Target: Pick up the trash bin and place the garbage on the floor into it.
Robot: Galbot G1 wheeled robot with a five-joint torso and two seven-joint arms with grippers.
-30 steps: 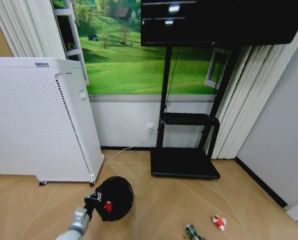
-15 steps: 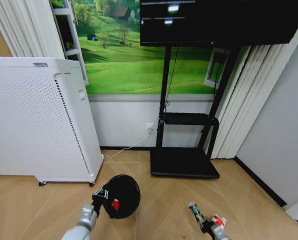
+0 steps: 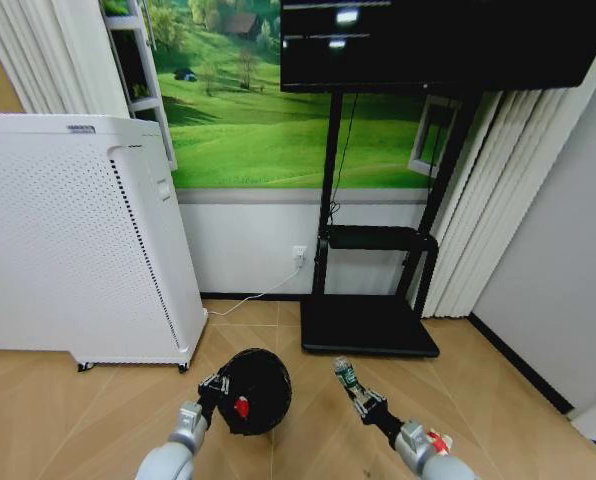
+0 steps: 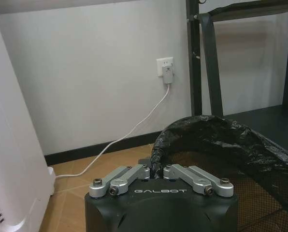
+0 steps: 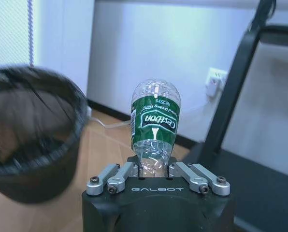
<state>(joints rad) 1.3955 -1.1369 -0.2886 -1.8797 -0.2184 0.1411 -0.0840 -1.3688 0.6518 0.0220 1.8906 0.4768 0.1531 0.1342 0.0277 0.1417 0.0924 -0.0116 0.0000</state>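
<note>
Trash bin (image 3: 253,389) is hanging off my left end effector (image 3: 218,389), which is clamped on the liner-wrapped rim, so the thing sits tipped with its mouth facing up toward my head camera, above the wood floor (image 3: 68,400) just in front of the white perforated appliance (image 3: 78,240). There's a red-and-white piece (image 3: 241,407) inside it. My right end effector (image 3: 359,398) is closed on the green bottle (image 3: 345,375), gripping the neck end so the rest sticks out past the fingers. Bottle is near the bin's right side but still clear of the opening.

How I'd do this bit well: bring the bottle over the mouth before letting go, not just near the rim, since the bin is tilted and a light empty bottle could bounce off the liner edge. Keep the left grip steady and maybe level the bin a touch so the opening faces the drop. Another red-and-white piece (image 3: 437,441) is on the floor off to the right, beside my right arm, so that's left to get.
</note>
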